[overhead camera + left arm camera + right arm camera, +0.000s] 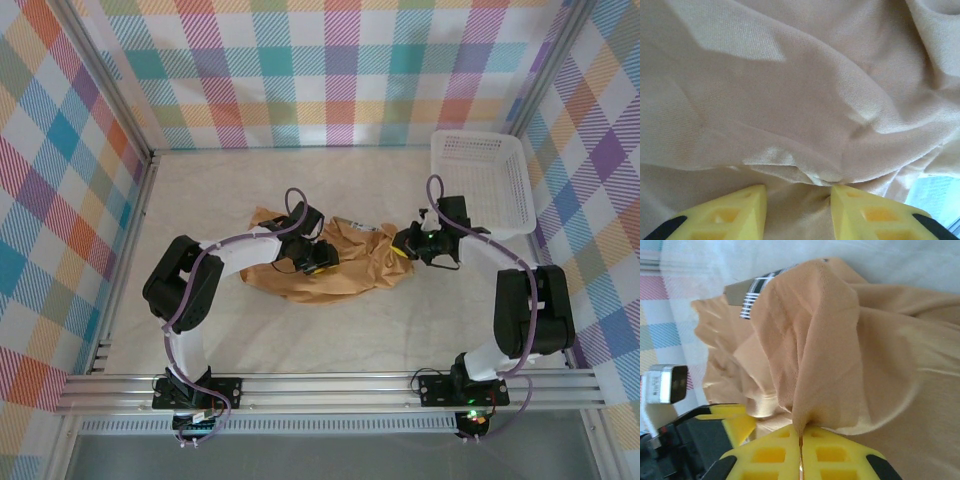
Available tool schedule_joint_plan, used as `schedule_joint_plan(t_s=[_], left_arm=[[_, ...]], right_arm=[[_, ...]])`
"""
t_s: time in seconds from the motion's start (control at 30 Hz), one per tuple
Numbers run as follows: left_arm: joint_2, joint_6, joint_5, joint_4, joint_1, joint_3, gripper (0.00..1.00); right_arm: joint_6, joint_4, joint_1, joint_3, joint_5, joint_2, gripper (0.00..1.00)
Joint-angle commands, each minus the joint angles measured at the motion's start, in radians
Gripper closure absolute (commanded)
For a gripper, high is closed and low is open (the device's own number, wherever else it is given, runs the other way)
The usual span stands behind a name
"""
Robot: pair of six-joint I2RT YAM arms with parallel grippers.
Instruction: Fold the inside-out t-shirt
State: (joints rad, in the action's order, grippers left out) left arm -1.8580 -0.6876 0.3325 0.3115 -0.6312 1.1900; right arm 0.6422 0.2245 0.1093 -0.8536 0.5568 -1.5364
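While the tan soft-fabric inside-out t-shirt (350, 272) lies crumpled mid pale worktop (300, 335) between both arms, the right hand (801, 434) has its yellow fingers (835, 454) pinched together on a raised fold of it; left hand (797, 192) sits low on the cloth, fingers apart; white plastic mesh basket (480, 180) is off at the far right corner
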Motion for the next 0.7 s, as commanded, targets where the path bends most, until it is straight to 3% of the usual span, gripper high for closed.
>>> schedule_joint_plan(t_s=[0.0,0.1,0.27,0.67], left_arm=[[-0.016,0.005,0.022,-0.002,0.016,0.007,0.62],[-0.027,-0.002,0.039,-0.018,0.022,0.001,0.62],[-0.030,-0.007,0.045,-0.025,0.024,-0.004,0.63],[-0.033,-0.012,0.043,-0.025,0.025,0.003,0.64]], right_arm=[[-0.026,0.009,-0.026,-0.002,-0.044,0.028,0.72],[-0.048,0.049,-0.038,-0.011,-0.069,0.033,0.61],[-0.067,0.085,-0.040,-0.020,-0.098,0.032,0.67],[-0.072,0.090,0.013,-0.080,-0.084,-0.040,0.64]])
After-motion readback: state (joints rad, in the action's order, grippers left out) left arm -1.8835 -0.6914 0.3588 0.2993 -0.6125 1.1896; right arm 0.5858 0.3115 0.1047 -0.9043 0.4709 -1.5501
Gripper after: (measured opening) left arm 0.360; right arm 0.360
